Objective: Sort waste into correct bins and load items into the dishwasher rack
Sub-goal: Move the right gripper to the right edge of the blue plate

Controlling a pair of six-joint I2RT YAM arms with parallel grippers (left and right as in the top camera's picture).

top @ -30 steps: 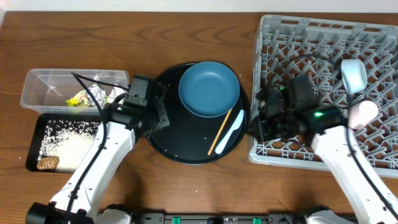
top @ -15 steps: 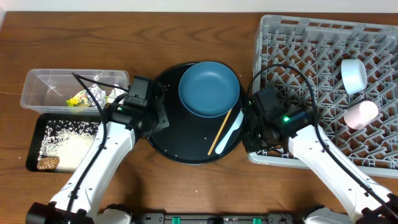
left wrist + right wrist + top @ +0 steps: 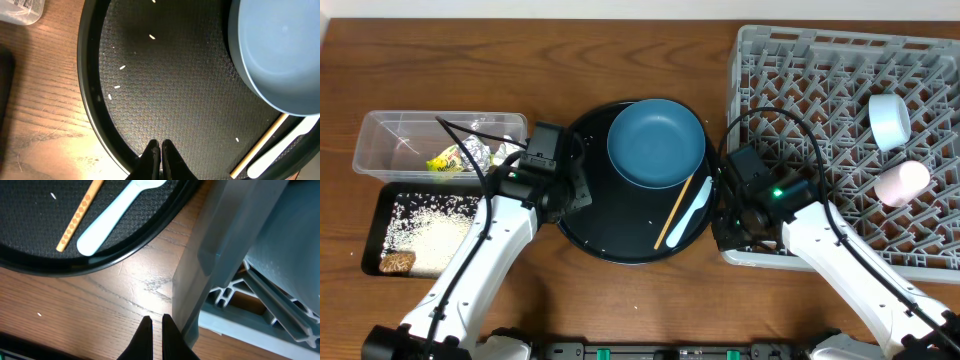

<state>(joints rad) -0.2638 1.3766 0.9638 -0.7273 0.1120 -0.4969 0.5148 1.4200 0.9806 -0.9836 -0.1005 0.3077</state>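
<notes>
The dark blue plate (image 3: 656, 142) lies on the round black tray (image 3: 610, 235), with the wooden chopstick (image 3: 675, 212) and white spoon (image 3: 692, 212) beside it; all three also show in the left wrist view, the plate (image 3: 280, 55) at the right. The pink cup (image 3: 902, 183) and white cup (image 3: 888, 120) lie in the grey rack (image 3: 820, 90). My left gripper (image 3: 161, 147) is shut and empty over the tray's left rim. My right gripper (image 3: 156, 321) is shut and empty over bare wood between tray and rack corner (image 3: 200, 275), near the spoon (image 3: 112, 215) and chopstick (image 3: 77, 217). The white bowl is out of view.
The clear tub (image 3: 380, 140) at the left holds the foil ball (image 3: 480, 152), yellow-green wrapper (image 3: 445, 160) and white paper (image 3: 505, 152). The shallow black tray (image 3: 380, 200) below it holds rice (image 3: 430, 235) and the brown lump (image 3: 397, 262). Loose rice grains (image 3: 120, 67) dot the round tray.
My right arm has moved left off the rack and down to the gap between the rack's corner and the round tray. The left arm has not moved.
</notes>
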